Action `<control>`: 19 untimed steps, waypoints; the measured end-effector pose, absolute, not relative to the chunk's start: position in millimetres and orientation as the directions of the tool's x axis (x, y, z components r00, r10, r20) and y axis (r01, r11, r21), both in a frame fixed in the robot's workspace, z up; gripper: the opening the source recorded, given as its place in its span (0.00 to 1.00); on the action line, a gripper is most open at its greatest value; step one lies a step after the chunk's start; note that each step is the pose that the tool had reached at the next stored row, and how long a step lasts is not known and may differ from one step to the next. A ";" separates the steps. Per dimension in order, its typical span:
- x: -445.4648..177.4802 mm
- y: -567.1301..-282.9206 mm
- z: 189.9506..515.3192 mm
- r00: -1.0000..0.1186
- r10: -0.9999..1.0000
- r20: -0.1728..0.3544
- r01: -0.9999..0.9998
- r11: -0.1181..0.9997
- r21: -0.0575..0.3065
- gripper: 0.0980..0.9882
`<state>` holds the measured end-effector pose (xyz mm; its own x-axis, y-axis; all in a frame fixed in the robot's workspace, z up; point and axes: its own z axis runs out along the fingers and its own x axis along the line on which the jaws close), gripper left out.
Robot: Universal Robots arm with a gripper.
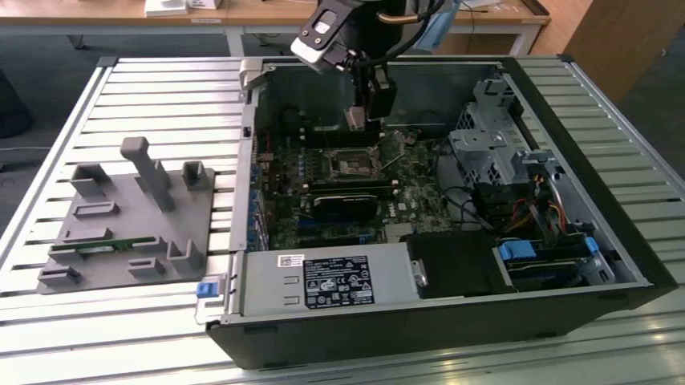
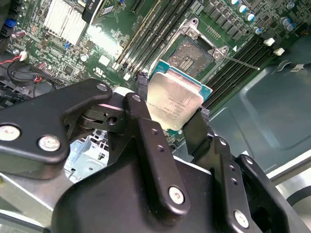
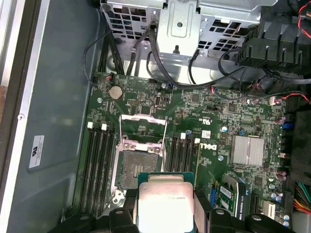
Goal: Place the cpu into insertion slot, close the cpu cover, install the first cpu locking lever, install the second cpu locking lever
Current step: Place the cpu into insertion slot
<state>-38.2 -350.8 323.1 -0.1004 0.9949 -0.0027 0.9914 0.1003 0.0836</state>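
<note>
One small, flat, square cpu (image 2: 175, 99) with a dull silvery-tan metal top is pinched between the two black fingers (image 2: 146, 131) of the gripper (image 2: 171, 110), which is clamped narrow on the chip's opposite edges in both wrist views. The chip hangs clear of the board, not yet seated. In the first wrist view it overlaps one corner of the insertion slot (image 3: 132, 167), a small square black socket with a silver metal rim that lies open with its contact field bare. The cpu cover (image 3: 143, 117), a thin square silver metal frame with a large central window, is flipped back from the socket. Long black memory slots (image 3: 97, 165) run along both sides of the socket on the green circuit board (image 3: 228, 116). In the exterior view the gripper (image 1: 377, 111) reaches down into the open black computer case (image 1: 428, 337). A grey moulded fixture plate (image 1: 128, 216) lies on the slatted metal table (image 1: 64, 337) at the exterior view's left of the case.
</note>
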 end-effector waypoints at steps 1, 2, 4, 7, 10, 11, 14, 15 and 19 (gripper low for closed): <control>-38.2 -350.8 322.6 -0.100 0.995 -0.003 0.991 0.100 0.084 0.50; -38.2 -350.8 322.1 -0.100 0.995 -0.004 0.991 0.100 0.084 0.50; -38.2 -350.8 321.2 -0.100 0.995 -0.005 0.991 0.101 0.083 0.50; -38.2 -350.8 319.8 -0.100 0.995 -0.007 0.991 0.101 0.083 0.50; -38.2 -350.8 318.2 -0.100 0.995 -0.008 0.991 0.101 0.083 0.50; -38.2 -350.8 317.7 -0.100 0.995 -0.008 0.991 0.101 0.083 0.50; -38.2 -350.8 316.1 -0.100 0.995 -0.009 0.991 0.101 0.083 0.50; -38.2 -350.8 315.5 -0.100 0.995 -0.009 0.991 0.101 0.083 0.50; -38.2 -350.8 313.1 -0.100 0.995 -0.010 0.991 0.101 0.083 0.50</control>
